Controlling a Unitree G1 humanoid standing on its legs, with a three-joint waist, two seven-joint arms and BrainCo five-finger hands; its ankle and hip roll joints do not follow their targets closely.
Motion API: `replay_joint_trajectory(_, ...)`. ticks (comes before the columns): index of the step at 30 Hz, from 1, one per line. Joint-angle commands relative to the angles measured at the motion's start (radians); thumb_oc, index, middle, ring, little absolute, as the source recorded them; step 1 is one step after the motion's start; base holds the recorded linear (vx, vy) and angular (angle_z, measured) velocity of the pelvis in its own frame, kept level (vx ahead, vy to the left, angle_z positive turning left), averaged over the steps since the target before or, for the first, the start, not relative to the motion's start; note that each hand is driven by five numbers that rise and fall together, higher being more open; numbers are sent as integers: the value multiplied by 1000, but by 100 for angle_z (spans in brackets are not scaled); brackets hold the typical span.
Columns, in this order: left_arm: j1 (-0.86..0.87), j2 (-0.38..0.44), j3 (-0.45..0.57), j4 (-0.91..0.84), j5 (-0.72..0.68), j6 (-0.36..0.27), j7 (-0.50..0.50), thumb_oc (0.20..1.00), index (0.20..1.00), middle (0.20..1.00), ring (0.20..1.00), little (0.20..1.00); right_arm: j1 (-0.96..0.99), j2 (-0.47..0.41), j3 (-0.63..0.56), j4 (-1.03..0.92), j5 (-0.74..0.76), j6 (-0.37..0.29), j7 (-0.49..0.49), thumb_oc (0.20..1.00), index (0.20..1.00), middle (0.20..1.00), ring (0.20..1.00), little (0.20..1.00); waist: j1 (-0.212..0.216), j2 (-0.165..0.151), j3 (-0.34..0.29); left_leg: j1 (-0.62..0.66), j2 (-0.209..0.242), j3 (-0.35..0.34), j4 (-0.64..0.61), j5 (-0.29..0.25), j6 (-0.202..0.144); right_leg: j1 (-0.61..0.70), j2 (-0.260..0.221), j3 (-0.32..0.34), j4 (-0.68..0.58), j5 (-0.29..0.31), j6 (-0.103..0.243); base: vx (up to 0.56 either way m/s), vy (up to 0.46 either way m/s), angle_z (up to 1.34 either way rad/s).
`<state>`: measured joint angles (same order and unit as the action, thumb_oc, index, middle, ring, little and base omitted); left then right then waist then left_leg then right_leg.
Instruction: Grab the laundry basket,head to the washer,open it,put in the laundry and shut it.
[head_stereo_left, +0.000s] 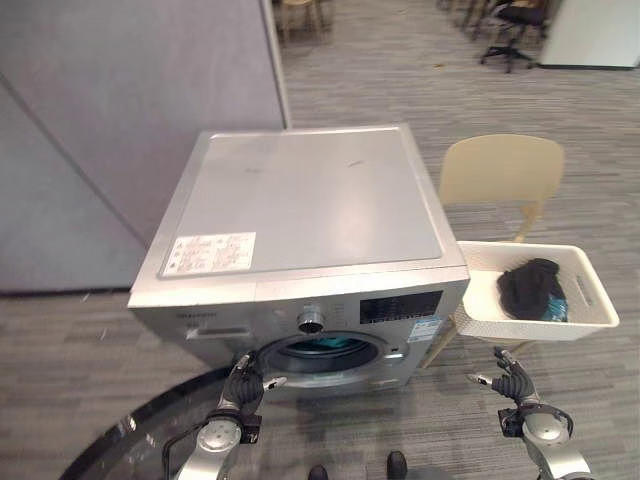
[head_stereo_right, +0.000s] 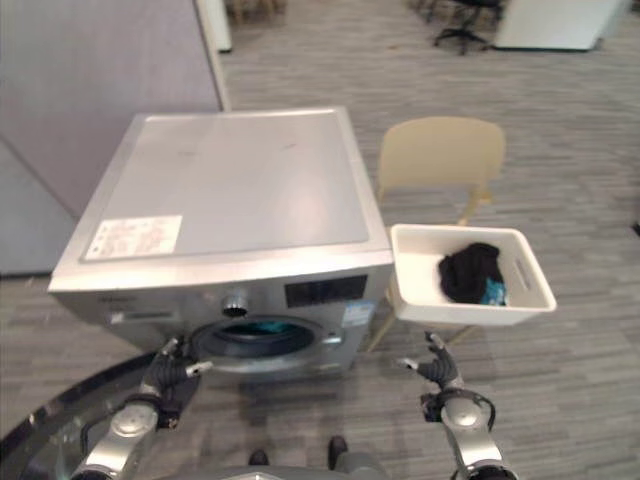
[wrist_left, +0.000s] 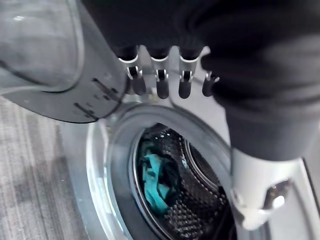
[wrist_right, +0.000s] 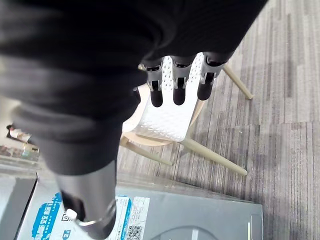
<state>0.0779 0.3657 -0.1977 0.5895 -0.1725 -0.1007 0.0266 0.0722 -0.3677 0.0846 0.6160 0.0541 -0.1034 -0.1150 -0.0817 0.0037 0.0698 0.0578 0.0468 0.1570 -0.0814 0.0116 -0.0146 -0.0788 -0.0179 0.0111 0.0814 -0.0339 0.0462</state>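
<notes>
The silver front-loading washer (head_stereo_left: 300, 200) stands before me with its round glass door (head_stereo_left: 130, 440) swung open to the lower left. Teal and dark laundry (wrist_left: 155, 175) lies inside the drum (head_stereo_left: 325, 350). My left hand (head_stereo_left: 243, 385) hovers open at the left side of the drum opening, its fingers (wrist_left: 162, 82) close to the door's rim. The white laundry basket (head_stereo_left: 590, 300) rests on a beige chair (head_stereo_left: 500, 170) to the washer's right and holds a black garment (head_stereo_left: 530, 288) with a bit of teal. Below the basket, my right hand (head_stereo_left: 512, 382) is open and holds nothing.
A grey partition wall (head_stereo_left: 100, 120) runs behind and left of the washer. Office chairs (head_stereo_left: 510, 30) stand far back on the grey carpet. The chair's wooden legs (wrist_right: 210, 155) slant down under the basket near my right hand.
</notes>
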Motion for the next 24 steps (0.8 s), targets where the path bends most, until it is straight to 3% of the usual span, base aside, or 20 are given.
replay_joint_trajectory(1,-5,12,11,-14,53,-26,-10,1000,1000,1000,1000,1000,-16,8,-1,-12,1,-7,6,1000,1000,1000,1000,1000,-7,-39,31,10,-18,-8,8,-50,-5,29,-42,24,-107,80,93,-53,123,-105)
replay_joint_trajectory(4,-12,18,1,-22,68,-31,-10,1000,1000,1000,1000,1000,-16,27,9,-10,3,1,9,1000,1000,1000,1000,1000,-17,-38,42,19,-22,65,9,-63,5,-13,-29,79,-74,98,115,-56,89,-76)
replay_joint_trajectory(5,-17,20,-2,-39,72,-36,-6,1000,1000,1000,1000,1000,-22,31,15,-21,0,2,8,1000,1000,1000,1000,1000,-16,-35,53,25,-18,120,18,-75,11,-37,-30,76,-63,107,130,-52,45,-99)
replay_joint_trajectory(7,-21,20,-3,-43,74,-37,-6,1000,1000,1000,1000,1000,-26,34,16,-25,-1,2,6,1000,1000,1000,1000,1000,-9,-35,54,26,-14,149,17,-76,10,-52,-35,56,-61,114,131,-24,-49,-191)
replay_joint_trajectory(8,-28,15,-9,-49,74,-34,-4,1000,1000,1000,1000,1000,-24,44,21,-39,-6,-2,-1,1000,1000,1000,1000,1000,18,-22,61,42,16,227,13,-80,0,-77,-104,-227,-30,98,110,1,-100,-196)
replay_joint_trajectory(9,-28,15,-9,-49,74,-35,-4,1000,1000,1000,1000,1000,-24,43,21,-40,-7,-2,-1,1000,1000,1000,1000,1000,17,-21,61,42,16,226,13,-80,0,-77,-104,-228,-29,96,110,93,-107,-214)
replay_joint_trajectory(12,-28,19,-16,-38,100,-28,-9,1000,1000,1000,1000,1000,-22,36,44,-50,-31,0,-5,1000,1000,1000,1000,1000,31,-15,52,77,51,313,45,-114,-17,-66,-174,-459,3,64,106,131,-166,-160)
replay_joint_trajectory(16,-24,5,-19,-17,104,-24,-15,1000,1000,1000,1000,1000,8,27,40,-68,-34,6,-4,1000,1000,1000,1000,1000,10,-8,45,92,87,346,130,-149,-36,-66,-153,-411,-5,41,89,150,-201,-84)
replay_joint_trajectory(18,-32,-9,-33,-21,96,-24,-18,1000,1000,1000,1000,1000,19,12,36,-83,-28,6,-12,1000,1000,1000,1000,1000,6,-3,63,40,149,340,302,-113,-53,-33,-125,-388,-27,19,62,171,-316,-51)
replay_joint_trajectory(20,-51,-27,-52,-18,81,-23,-16,1000,1000,1000,1000,1000,12,-8,36,-93,-25,5,-21,1000,1000,1000,1000,1000,16,2,90,-32,195,273,464,-56,-74,-4,-90,-369,-40,-6,25,167,-270,-53)
replay_joint_trajectory(21,-61,-39,-73,-13,68,-27,-15,1000,1000,1000,1000,1000,10,-19,37,-97,-24,6,-28,1000,1000,1000,1000,1000,32,-1,106,-116,153,157,526,-57,-65,18,-77,-344,-50,-24,5,146,-149,-90)
replay_joint_trajectory(22,-62,-39,-74,-12,68,-27,-15,1000,1000,1000,1000,1000,10,-19,36,-97,-24,6,-28,1000,1000,1000,1000,1000,30,-1,105,-120,153,154,530,-59,-64,17,-78,-346,-49,-25,5,169,-97,-90)
replay_joint_trajectory(23,-61,-45,-84,-11,64,-32,-16,1000,1000,1000,1000,1000,12,-22,38,-103,-22,3,-24,1000,1000,1000,1000,1000,39,-7,111,-164,108,103,526,-91,-50,32,-76,-324,-57,-31,8,134,-8,-62)
replay_joint_trajectory(24,-60,-51,-98,-14,65,-30,-17,1000,1000,1000,1000,1000,13,-23,41,-108,-18,-4,-20,1000,1000,1000,1000,1000,55,-23,122,-230,36,62,448,-104,-22,42,-86,-300,-66,-22,13,210,3,-47)
